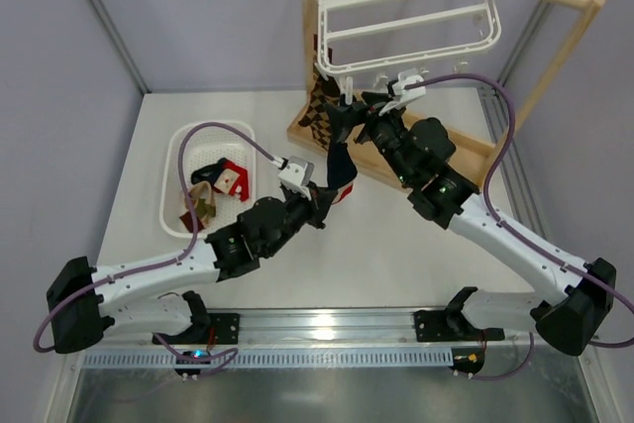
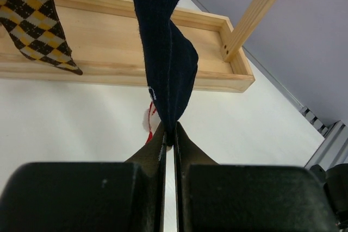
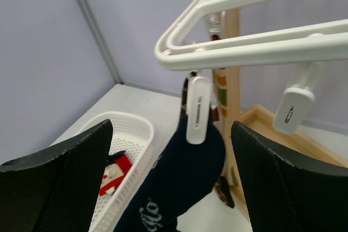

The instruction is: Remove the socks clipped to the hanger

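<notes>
The white hanger (image 1: 406,17) hangs from the wooden rail; it also shows in the right wrist view (image 3: 255,47). A dark navy sock (image 1: 342,160) hangs from one of its white clips (image 3: 197,110). My left gripper (image 1: 325,195) is shut on the navy sock's lower end (image 2: 166,63), with the fingertips (image 2: 169,134) pinching the fabric. My right gripper (image 3: 171,129) is open, its pads either side of the clip and the sock's top (image 3: 185,183), not touching them. A yellow, black and grey argyle sock (image 1: 319,111) hangs to the left of it (image 2: 38,20).
A white slotted basket (image 1: 178,156) at the left holds several removed socks (image 1: 223,180). The wooden stand's tray base (image 1: 466,156) sits under the hanger. A bit of red and white fabric (image 2: 148,120) shows by my left fingers.
</notes>
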Action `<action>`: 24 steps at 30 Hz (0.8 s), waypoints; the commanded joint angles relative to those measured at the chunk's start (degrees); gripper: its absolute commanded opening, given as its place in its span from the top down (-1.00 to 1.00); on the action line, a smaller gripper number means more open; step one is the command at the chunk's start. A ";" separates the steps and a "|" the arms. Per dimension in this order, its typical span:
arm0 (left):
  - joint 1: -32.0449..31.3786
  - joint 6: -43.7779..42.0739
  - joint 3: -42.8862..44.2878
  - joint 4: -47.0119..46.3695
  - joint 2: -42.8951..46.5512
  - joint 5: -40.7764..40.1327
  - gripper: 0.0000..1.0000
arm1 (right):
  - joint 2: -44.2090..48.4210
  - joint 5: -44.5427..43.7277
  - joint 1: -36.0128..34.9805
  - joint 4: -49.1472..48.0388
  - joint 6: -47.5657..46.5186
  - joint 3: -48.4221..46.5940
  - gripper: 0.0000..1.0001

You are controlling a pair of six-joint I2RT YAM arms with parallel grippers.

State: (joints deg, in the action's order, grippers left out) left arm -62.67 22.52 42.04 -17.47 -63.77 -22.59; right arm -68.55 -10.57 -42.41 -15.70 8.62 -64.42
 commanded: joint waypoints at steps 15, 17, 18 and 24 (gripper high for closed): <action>-3.07 -2.84 4.01 0.77 -2.41 -2.81 1.00 | -13.97 -45.23 -9.27 -6.34 -26.01 -13.27 -0.76; -3.07 -2.92 3.84 0.69 -2.33 -2.90 1.00 | -15.46 -47.08 -9.35 -7.84 -28.56 -13.88 -0.71; -3.07 -2.92 3.84 0.51 -2.24 -2.81 0.99 | -15.99 -47.61 -9.35 -9.07 -29.27 -14.06 -0.67; -3.16 -2.84 3.66 0.51 -2.41 -2.55 0.99 | -18.89 -49.64 -9.35 -13.29 -33.49 -15.29 -0.53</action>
State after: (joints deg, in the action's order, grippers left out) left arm -65.32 20.51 44.07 -16.80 -66.13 -24.69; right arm -87.39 -56.36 -51.42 -22.96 -20.69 -76.75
